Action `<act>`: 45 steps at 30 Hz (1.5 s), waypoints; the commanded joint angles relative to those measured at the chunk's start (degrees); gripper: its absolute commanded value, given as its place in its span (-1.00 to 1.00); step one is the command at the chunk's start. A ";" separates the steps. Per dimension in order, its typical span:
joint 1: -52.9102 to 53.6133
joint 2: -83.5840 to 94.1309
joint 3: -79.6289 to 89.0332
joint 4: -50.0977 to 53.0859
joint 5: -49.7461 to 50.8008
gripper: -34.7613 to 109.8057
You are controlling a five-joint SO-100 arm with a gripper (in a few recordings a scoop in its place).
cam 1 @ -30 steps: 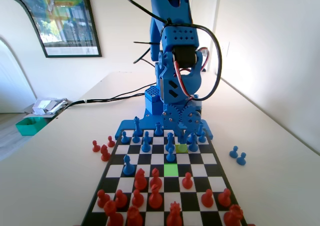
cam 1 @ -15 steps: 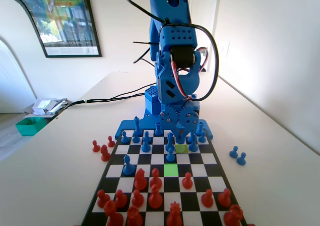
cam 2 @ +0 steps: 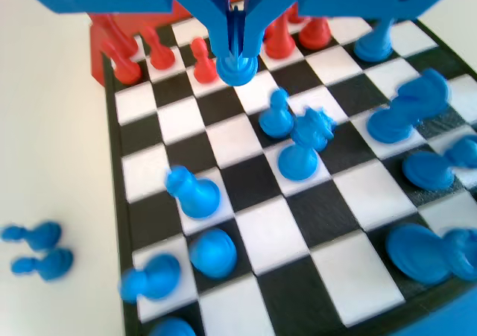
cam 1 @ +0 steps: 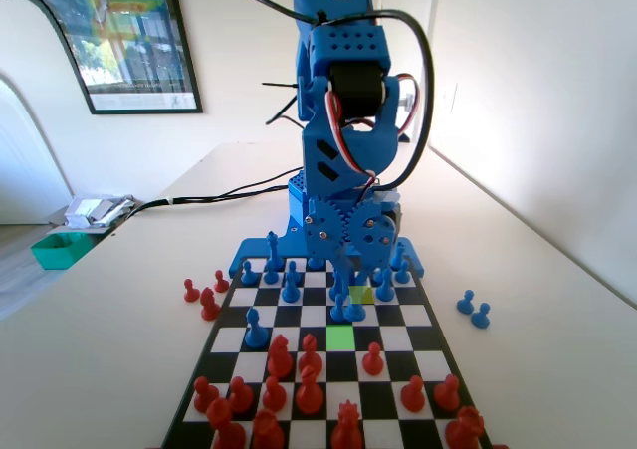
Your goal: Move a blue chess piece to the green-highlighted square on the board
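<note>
My gripper hangs low over the board, shut on a small blue chess piece, a pawn. The pawn is held just behind the green-highlighted square and right beside another blue pawn. A duller yellow-green square lies just behind the gripper. In the wrist view the two jaws meet at the top centre, where the gripper pinches the pawn's ball head above the board.
Red pieces crowd the near rows and blue pieces the far rows. Two blue pawns lie off the board on the right, and red pawns on the left. A blue queen and pawns stand below the jaws.
The arm has swung forward and a little left from the yellow-green square toward the green one, carrying the pawn with it. The other pieces stand as before.
</note>
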 commanded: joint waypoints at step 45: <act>4.39 -15.29 -13.97 4.66 -8.26 -0.45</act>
